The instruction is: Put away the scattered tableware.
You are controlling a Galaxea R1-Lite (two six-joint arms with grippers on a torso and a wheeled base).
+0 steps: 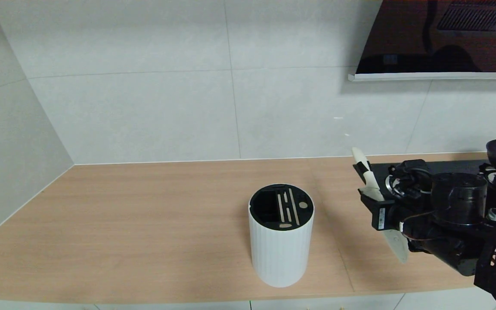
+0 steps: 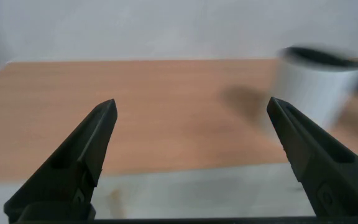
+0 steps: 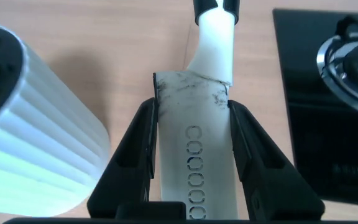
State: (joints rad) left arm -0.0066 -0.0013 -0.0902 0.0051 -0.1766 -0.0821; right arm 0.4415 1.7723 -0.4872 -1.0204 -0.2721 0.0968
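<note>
Fingers (image 3: 135, 155) of your right gripper (image 3: 191, 146) were clamped on either side of the white knife (image 3: 193, 102). They pinched it across the blade, with the black-banded handle pointing away from the wrist. In the head view the knife hung tilted above the wooden counter (image 1: 144, 215), handle high toward the wall and blade tip low toward the counter's front edge. It sat to the right of the white ribbed holder (image 1: 280, 249), near it but apart from it.

Your left gripper (image 2: 190, 109) had its fingers spread wide with nothing between them, in front of the counter, and the holder showed as a blur beyond it.

The task looked to be at mid-course: you had the knife in hand and off the counter, but not yet over the holder or in it.

The holder stood upright near the front of the counter. Its black top insert (image 1: 281, 206) showed several narrow slots beside one larger opening. Nothing stood up out of it, and the inside was too dark to tell what it held, if anything. To the right lay the black cooktop (image 3: 328, 93).
</note>
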